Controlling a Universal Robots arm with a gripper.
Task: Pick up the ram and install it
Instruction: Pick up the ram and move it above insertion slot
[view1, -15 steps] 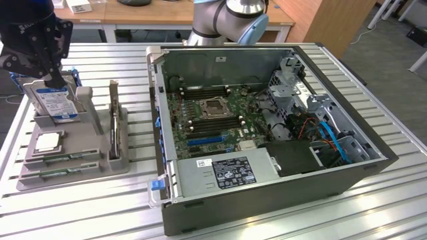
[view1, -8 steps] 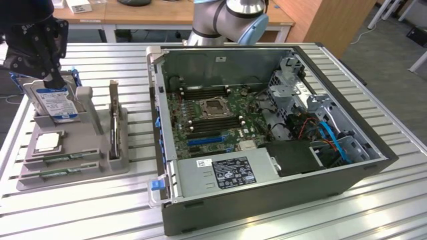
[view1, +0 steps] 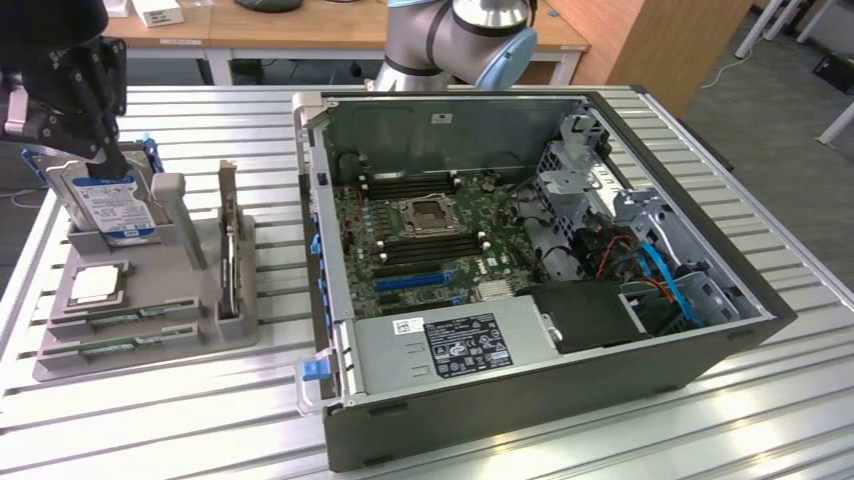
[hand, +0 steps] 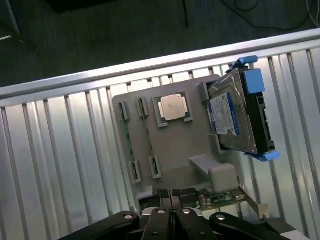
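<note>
Two ram sticks, thin and green, lie edge-up in the slots of a grey holder (view1: 174, 335); the ram (view1: 114, 320) (hand: 129, 142) sits beside a second stick (view1: 114, 348) (hand: 149, 137). My gripper (view1: 107, 158) (hand: 170, 217) hangs above the holder's far end, over the upright hard drive (view1: 107, 205) (hand: 232, 115). Its fingers are shut together with nothing between them. It is well apart from the ram sticks.
A square silver processor (view1: 96, 283) (hand: 173, 107) rests on the holder between the drive and the sticks. A card (view1: 234, 245) stands upright at the holder's edge. The open computer case (view1: 534, 400) with its motherboard (view1: 420, 235) lies on the exterior view's right, on a slatted metal table (view1: 160, 420).
</note>
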